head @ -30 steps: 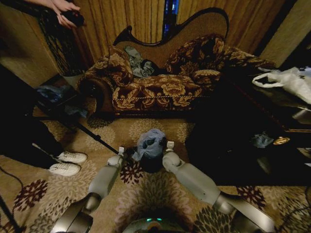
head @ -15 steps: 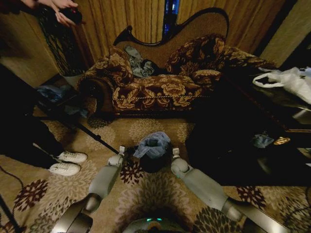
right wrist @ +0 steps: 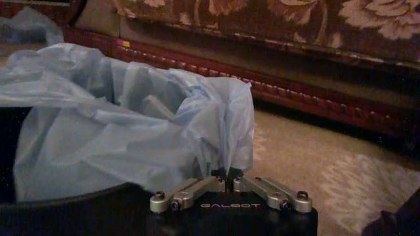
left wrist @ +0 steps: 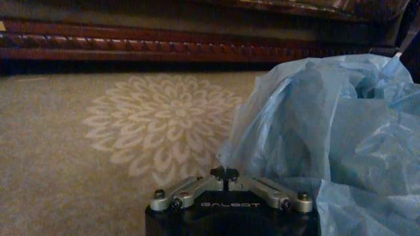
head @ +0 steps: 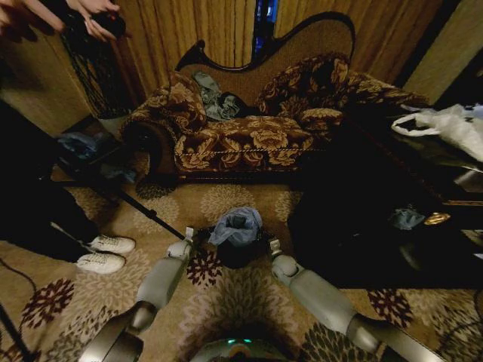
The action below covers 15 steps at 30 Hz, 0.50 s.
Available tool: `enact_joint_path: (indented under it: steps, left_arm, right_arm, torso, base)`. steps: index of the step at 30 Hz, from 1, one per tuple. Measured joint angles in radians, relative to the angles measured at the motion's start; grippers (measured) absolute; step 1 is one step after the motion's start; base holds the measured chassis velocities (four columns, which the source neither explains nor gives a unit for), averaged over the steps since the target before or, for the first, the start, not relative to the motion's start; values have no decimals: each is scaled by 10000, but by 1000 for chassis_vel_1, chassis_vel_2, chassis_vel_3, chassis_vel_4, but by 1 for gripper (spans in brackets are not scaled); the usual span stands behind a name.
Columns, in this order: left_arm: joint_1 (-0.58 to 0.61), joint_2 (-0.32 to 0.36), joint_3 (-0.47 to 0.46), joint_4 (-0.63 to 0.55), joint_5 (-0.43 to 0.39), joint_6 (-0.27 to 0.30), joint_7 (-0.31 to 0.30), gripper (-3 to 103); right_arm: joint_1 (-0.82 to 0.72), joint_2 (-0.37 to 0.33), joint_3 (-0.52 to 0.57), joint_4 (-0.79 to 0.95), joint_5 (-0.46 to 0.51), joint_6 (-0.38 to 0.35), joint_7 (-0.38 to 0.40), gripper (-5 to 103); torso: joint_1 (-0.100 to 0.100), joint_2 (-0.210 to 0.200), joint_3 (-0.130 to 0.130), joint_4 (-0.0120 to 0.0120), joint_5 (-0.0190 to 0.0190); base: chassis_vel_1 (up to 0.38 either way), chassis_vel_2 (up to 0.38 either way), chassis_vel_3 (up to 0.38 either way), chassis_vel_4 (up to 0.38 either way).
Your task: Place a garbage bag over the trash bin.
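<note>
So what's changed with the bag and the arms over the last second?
The right gripper has drawn back toward the robot and outward, pulling its edge of the garbage bag down lower over the trash bin; the bag sits flatter now. The left gripper, bin and sofa stayed put.

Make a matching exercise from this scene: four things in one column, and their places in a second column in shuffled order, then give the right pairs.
Things
1. thin light blue plastic garbage bag
2. small black round trash bin
3. white plastic bag with handles
4. pair of white sneakers

Places
A. on the dark table at the robot's right
B. on the patterned carpet at the robot's left
C. bunched on top of the bin
D. on the carpet between the left gripper and right gripper

Pairs: 1-C, 2-D, 3-A, 4-B
</note>
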Motion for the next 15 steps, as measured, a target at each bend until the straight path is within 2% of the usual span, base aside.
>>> enact_joint_path:
  steps: [8, 15]
  left_arm:
    - [-52, -48, 8, 237, -56, 11, 41, 0]
    - [-54, -73, 8, 326, -57, 4, 112, 0]
  right_arm:
    - [-194, 36, 206, -319, -153, 373, -801, 0]
    - [-391, 179, 438, -596, -269, 494, -1009, 0]
  torso:
    - [0, 0, -1, 0, 0]
    - [0, 0, -1, 1, 0]
  base:
    - [0, 0, 0, 0]
    - [0, 0, 0, 0]
